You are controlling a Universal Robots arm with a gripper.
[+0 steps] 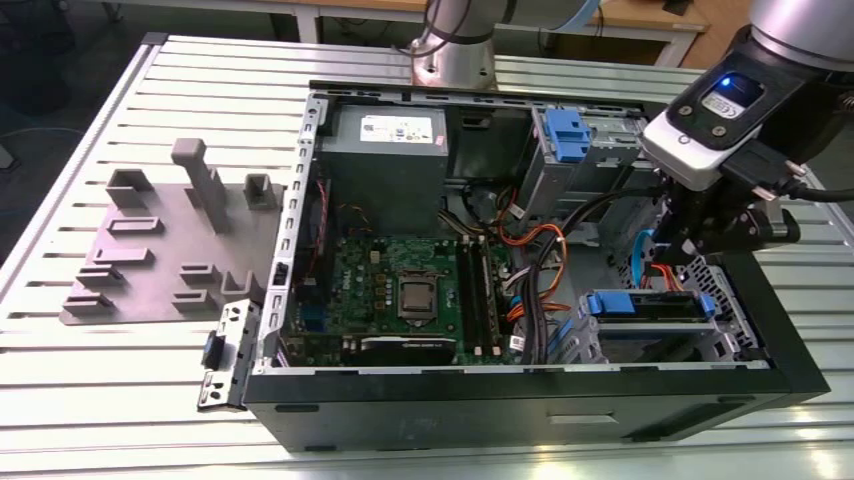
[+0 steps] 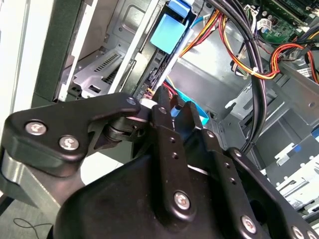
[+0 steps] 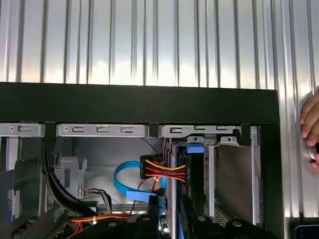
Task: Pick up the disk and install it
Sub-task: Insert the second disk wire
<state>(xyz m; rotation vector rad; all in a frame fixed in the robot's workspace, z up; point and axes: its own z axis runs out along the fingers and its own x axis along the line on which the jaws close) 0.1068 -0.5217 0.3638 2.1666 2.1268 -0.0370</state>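
black gripper (image 1: pixel 694 262) over the open black computer case's (image 1: pixel 534 410) drive cage, blue-framed silver disk (image 1: pixel 650 306) just beside, finger state unclear

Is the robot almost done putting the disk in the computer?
Nearly, it seems. Done: the disk, with its blue frame, sits inside the open computer case, in the metal drive bay at the exterior view's right. In hand: the gripper hangs just beside the disk. Left: I cannot tell whether the disk is pushed fully home.
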